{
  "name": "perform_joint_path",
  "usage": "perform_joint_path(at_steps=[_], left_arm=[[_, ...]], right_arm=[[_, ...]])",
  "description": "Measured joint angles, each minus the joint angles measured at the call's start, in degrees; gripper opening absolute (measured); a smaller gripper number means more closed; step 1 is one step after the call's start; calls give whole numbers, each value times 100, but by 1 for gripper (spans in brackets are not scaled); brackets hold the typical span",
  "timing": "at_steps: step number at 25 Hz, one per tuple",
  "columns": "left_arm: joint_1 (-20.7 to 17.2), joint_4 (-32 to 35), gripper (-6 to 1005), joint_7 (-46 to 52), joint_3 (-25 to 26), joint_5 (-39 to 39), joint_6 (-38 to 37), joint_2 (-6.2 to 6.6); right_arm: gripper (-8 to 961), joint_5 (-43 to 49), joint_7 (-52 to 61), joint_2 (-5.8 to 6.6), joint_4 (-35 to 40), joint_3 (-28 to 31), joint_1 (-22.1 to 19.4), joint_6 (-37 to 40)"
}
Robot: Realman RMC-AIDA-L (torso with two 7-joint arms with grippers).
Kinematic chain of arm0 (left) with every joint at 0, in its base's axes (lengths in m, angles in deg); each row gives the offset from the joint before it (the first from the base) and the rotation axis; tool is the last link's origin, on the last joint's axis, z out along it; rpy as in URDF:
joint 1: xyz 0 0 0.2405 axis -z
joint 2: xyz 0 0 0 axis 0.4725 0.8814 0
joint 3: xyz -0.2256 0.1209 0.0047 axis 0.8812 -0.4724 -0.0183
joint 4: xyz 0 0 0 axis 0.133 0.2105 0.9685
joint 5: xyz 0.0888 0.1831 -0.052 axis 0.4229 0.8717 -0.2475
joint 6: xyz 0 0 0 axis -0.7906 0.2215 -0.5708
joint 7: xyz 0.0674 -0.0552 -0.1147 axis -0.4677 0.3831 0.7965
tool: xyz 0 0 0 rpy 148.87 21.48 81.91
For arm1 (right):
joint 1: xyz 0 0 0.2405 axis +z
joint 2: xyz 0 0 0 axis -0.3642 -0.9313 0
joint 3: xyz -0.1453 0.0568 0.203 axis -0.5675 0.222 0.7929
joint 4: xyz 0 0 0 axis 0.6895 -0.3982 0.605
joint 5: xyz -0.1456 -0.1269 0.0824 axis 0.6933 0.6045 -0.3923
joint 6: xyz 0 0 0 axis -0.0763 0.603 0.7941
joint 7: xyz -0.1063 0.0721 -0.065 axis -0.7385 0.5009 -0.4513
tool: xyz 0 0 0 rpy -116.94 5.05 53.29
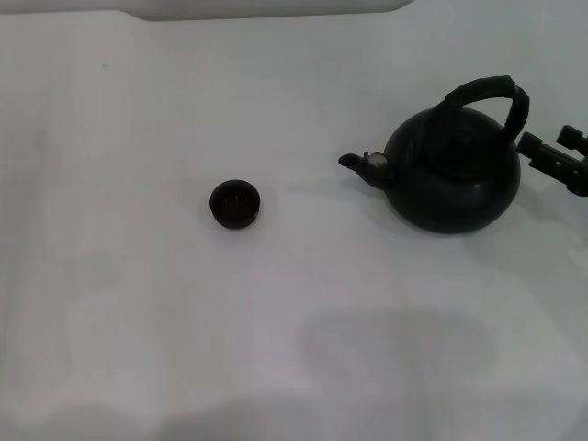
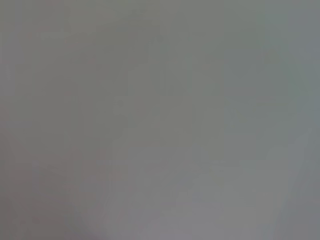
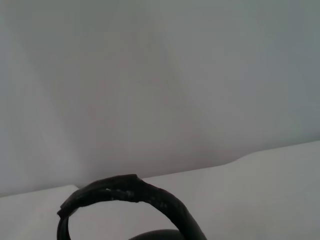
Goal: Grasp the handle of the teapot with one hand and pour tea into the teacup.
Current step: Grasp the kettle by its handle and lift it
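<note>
The dark round teapot (image 1: 452, 175) stands upright at the right of the white table, its short spout (image 1: 354, 162) pointing left toward the teacup. Its black arched handle (image 1: 487, 92) rises over the top and also shows in the right wrist view (image 3: 135, 192). The tiny dark teacup (image 1: 235, 203) sits alone left of the middle, well apart from the spout. My right gripper (image 1: 556, 147) is at the right edge, just right of the handle, open and holding nothing. No tea shows. My left gripper is out of view; its wrist view shows only blank grey.
The white table (image 1: 276, 322) runs across the whole head view, with a pale raised edge at the back (image 1: 276, 9). Nothing else stands on it.
</note>
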Motion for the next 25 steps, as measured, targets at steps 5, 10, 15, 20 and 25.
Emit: perform_joint_path(at_steps=[5, 10, 15, 20, 25], left_arm=[[-2, 0, 878, 17, 0, 0, -1, 0], [5, 0, 878, 23, 0, -1, -9, 0], [5, -2, 877, 23, 0, -1, -9, 0], [17, -9, 877, 23, 0, -2, -9, 0], [29, -9, 877, 23, 0, -2, -53, 0]], right_arm=[[855, -58, -3, -16, -244, 0, 240, -30], [854, -184, -35, -19, -460, 5, 441, -44], [854, -193, -38, -18, -520, 8, 575, -48], [855, -193, -37, -17, -574, -2, 673, -43], [834, -192, -25, -9, -782, -70, 872, -1]])
